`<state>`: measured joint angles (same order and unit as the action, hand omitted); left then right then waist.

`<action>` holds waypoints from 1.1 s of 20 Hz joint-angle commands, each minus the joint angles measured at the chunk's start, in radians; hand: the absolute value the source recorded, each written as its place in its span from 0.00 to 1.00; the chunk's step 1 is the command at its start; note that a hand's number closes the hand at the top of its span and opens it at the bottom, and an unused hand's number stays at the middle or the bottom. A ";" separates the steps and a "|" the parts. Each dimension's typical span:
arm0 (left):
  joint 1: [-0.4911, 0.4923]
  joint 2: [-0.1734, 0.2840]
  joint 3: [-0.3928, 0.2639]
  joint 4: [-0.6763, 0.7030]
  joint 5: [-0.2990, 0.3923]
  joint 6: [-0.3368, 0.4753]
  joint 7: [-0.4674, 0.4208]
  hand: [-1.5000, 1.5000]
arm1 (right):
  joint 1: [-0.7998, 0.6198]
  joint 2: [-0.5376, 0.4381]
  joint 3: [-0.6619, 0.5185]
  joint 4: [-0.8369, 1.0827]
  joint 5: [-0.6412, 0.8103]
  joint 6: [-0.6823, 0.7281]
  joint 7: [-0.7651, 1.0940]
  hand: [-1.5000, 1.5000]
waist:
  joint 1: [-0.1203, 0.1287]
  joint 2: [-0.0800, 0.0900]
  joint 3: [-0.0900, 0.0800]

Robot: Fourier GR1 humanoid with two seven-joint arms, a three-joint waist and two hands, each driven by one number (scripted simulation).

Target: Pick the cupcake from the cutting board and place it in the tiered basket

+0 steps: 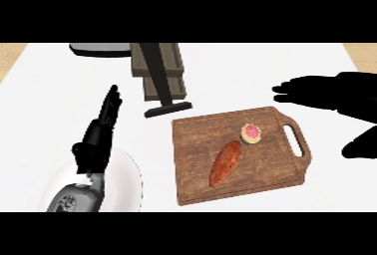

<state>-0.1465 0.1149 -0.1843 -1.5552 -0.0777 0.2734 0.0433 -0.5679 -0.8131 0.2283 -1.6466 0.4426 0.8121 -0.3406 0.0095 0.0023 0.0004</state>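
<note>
A small cupcake (252, 133) with pink icing sits on the brown wooden cutting board (199, 134), toward its far right by the handle. The tiered basket (157, 69) of dark wooden shelves on a black post stands behind the board, at the counter's far middle. My right hand (327, 92) hovers open above the counter, right of and beyond the cupcake, fingers pointing left, thumb (364, 144) lower down by the board's handle. It holds nothing. At the left my left hand (99, 134) rests open, fingers straight and pointing away.
A reddish-brown sweet potato (225, 163) lies diagonally on the board, just in front of the cupcake. A grey rounded object (99, 49) sits at the far edge, left of the basket. The white counter ends in wood strips at both far corners.
</note>
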 commanded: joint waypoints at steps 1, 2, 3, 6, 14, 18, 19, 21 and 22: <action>0.012 0.031 0.050 -0.004 0.031 -0.044 -0.007 0.50 | 0.023 0.024 0.040 -0.011 0.078 0.012 -0.074 0.00 | -0.003 -0.002 0.000; -0.017 0.010 0.039 0.061 0.018 -0.040 -0.045 0.50 | -0.008 0.018 0.068 0.045 0.109 -0.019 -0.137 0.00 | -0.001 0.001 0.000; 0.003 0.012 0.043 0.016 0.010 -0.022 -0.011 0.50 | 0.052 -0.044 0.042 0.014 0.118 -0.043 -0.201 0.00 | -0.005 -0.001 0.000; 0.014 -0.015 0.002 -0.019 -0.015 -0.009 0.022 0.50 | 0.018 -0.036 0.085 0.057 0.143 -0.087 -0.256 0.00 | 0.000 -0.001 0.000; -0.033 0.017 0.055 -0.075 0.001 -0.058 0.097 0.50 | -0.017 0.048 0.085 0.105 0.233 -0.178 -0.256 0.00 | -0.002 -0.002 0.000; -0.016 -0.011 0.062 0.013 -0.014 -0.058 0.004 0.50 | -0.006 0.132 0.101 0.160 0.337 -0.224 -0.199 0.00 | -0.004 -0.001 -0.001; -0.012 -0.046 0.032 0.038 -0.040 -0.027 -0.005 0.50 | -0.062 0.157 0.118 0.230 0.330 -0.207 -0.199 0.00 | 0.001 0.000 -0.001; 0.018 -0.057 0.014 -0.009 -0.059 -0.015 0.001 0.50 | -0.043 0.134 0.071 0.235 0.327 -0.190 -0.216 0.00 | -0.002 -0.002 0.000; 0.032 -0.022 0.040 -0.050 -0.033 -0.045 0.009 0.50 | -0.040 0.140 0.102 0.325 0.372 -0.284 -0.294 0.00 | 0.005 0.000 0.000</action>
<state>-0.1428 0.0881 -0.1441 -1.5550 -0.1071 0.2352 0.0429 -0.5925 -0.6971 0.3277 -1.4513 0.7584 0.5613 -0.5328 0.0086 0.0011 -0.0003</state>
